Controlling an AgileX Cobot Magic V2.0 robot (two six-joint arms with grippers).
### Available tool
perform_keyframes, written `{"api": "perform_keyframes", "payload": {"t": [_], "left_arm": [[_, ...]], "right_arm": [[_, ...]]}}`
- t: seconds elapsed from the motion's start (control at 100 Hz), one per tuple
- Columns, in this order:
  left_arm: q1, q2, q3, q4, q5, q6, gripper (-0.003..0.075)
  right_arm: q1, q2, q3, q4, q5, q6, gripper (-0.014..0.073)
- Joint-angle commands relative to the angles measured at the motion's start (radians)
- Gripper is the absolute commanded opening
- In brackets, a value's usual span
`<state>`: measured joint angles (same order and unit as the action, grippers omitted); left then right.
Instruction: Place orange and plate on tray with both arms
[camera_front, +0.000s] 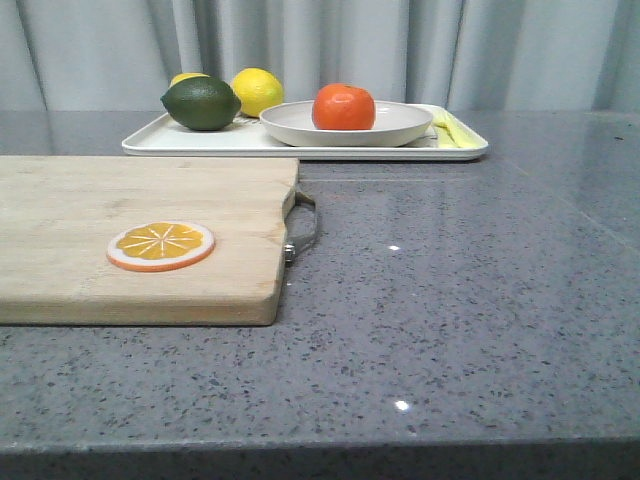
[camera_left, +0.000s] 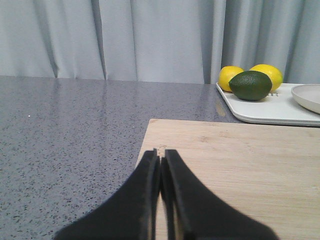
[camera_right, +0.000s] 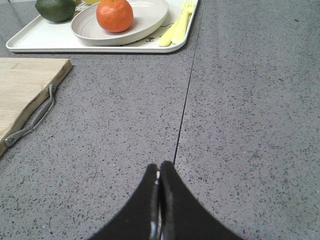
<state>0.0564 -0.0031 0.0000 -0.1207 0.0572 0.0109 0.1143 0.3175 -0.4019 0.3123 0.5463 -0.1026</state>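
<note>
The orange (camera_front: 343, 107) sits in the off-white plate (camera_front: 400, 131), and the plate rests on the white tray (camera_front: 180, 143) at the back of the counter. The right wrist view shows the same: orange (camera_right: 115, 15) in the plate (camera_right: 145, 20) on the tray (camera_right: 40, 37). My left gripper (camera_left: 161, 156) is shut and empty, low over the wooden cutting board's (camera_left: 240, 165) corner. My right gripper (camera_right: 159, 169) is shut and empty over the bare grey counter, well short of the tray. Neither gripper shows in the front view.
A dark green avocado (camera_front: 201, 103) and two lemons (camera_front: 257, 90) lie on the tray's left part; yellow cutlery (camera_front: 452, 130) lies at its right end. The cutting board (camera_front: 130, 220) with a metal handle (camera_front: 303, 228) carries an orange slice disc (camera_front: 161, 246). Grey curtains hang behind.
</note>
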Motion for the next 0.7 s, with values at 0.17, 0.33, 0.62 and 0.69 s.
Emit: {"api": "perform_keyframes", "payload": {"t": [0.17,0.33,0.62,0.69], "left_arm": [[0.002,-0.032,0.023,-0.009,-0.077,-0.005,-0.0019],[0.002,-0.032,0.023,-0.009,-0.077,-0.005,-0.0019],[0.002,-0.032,0.023,-0.009,-0.077,-0.005,-0.0019],[0.002,-0.032,0.023,-0.009,-0.077,-0.005,-0.0019]], "right_arm": [[-0.005,0.006,-0.027,0.010,-0.072,-0.012,-0.0068],[-0.005,0.006,-0.027,0.010,-0.072,-0.012,-0.0068],[-0.005,0.006,-0.027,0.007,-0.072,-0.012,-0.0068],[-0.005,0.006,-0.027,-0.008,-0.080,-0.012,-0.0068]]}}
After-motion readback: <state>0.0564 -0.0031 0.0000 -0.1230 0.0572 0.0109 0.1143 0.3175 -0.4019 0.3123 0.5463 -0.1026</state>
